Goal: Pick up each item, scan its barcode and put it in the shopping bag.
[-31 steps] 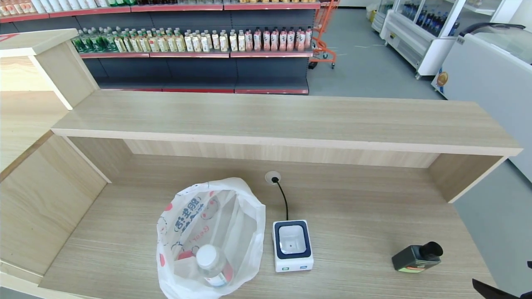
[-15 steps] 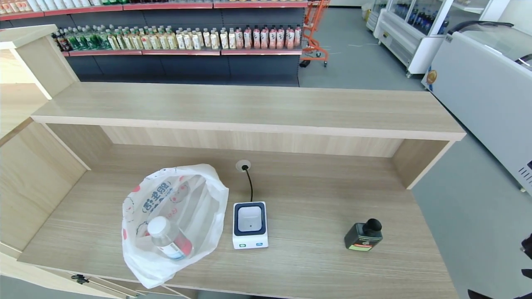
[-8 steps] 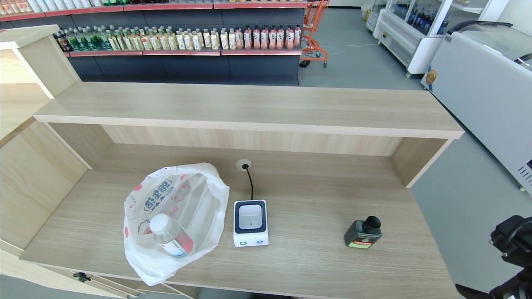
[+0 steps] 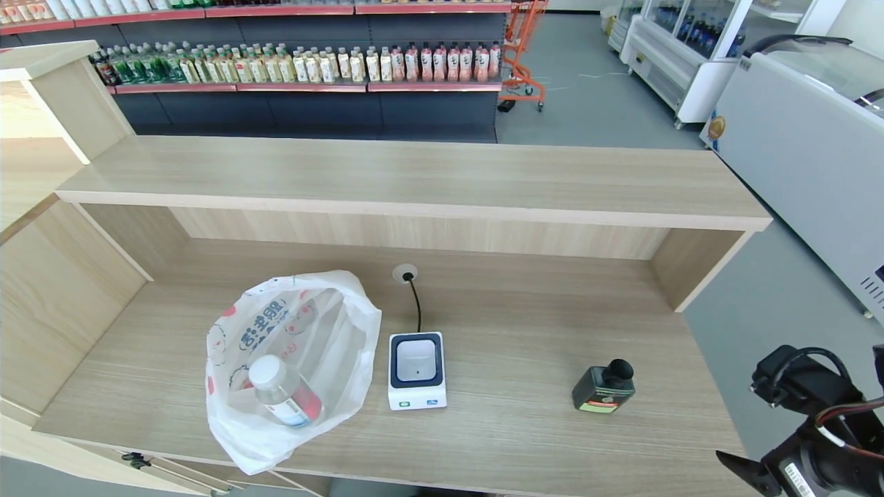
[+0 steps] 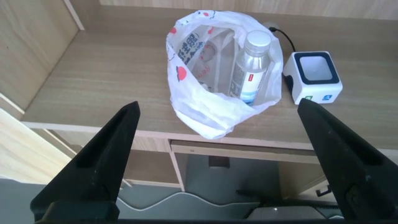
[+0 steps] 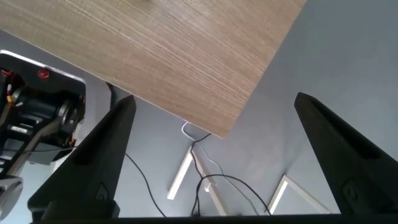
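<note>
- Bottle (image 4: pixel 602 388), small and dark with a black cap, lies on the right part of the table (image 4: pixel 525 428), well to the right of the scanner (image 4: pixel 416 369).
- My right pincer (image 6: pixel 214 106) is spread wide and holds nothing. It hangs off the table's near right corner, over the grey floor (image 6: pixel 298 155).
- From that pincer the dark bottle is well apart, farther in on the table and to the left.
- On the head view I see the right arm (image 4: pixel 808 421) out beyond the table's right edge.
- My left pincer (image 5: pixel 217 107) is also spread wide and empty. It sits out past the table's near edge, with the shopping bag (image 4: pixel 297 331) ahead of it.
- The shopping bag stands open just left of the scanner, and a clear bottle (image 4: pixel 280 393) with a white cap lies inside it.
- The scanner's black cable (image 4: pixel 415 304) runs back to a round hole in the table.
</note>
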You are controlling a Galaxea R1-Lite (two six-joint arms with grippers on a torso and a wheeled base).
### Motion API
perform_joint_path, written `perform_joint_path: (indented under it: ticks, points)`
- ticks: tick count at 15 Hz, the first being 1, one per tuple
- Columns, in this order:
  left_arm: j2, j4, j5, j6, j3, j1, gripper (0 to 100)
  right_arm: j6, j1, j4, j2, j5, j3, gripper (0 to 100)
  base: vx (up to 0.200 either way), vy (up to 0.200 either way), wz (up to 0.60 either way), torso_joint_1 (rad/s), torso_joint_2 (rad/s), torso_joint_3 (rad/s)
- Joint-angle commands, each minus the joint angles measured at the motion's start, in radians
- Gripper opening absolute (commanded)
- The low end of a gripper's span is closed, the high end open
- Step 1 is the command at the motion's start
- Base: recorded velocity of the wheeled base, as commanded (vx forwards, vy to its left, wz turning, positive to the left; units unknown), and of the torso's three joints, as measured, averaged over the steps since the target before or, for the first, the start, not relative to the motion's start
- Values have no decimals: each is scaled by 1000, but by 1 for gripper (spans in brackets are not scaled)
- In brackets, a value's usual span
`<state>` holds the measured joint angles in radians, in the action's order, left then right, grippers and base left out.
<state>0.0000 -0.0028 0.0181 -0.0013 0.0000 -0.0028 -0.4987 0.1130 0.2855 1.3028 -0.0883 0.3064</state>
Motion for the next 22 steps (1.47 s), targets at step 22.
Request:
perform_joint_path:
  ticks: [22]
  points:
    - [2, 0, 0, 0, 0, 0, 100, -190, 1, 590, 544, 354, -16, 100, 0, 0, 0, 0, 0, 0]
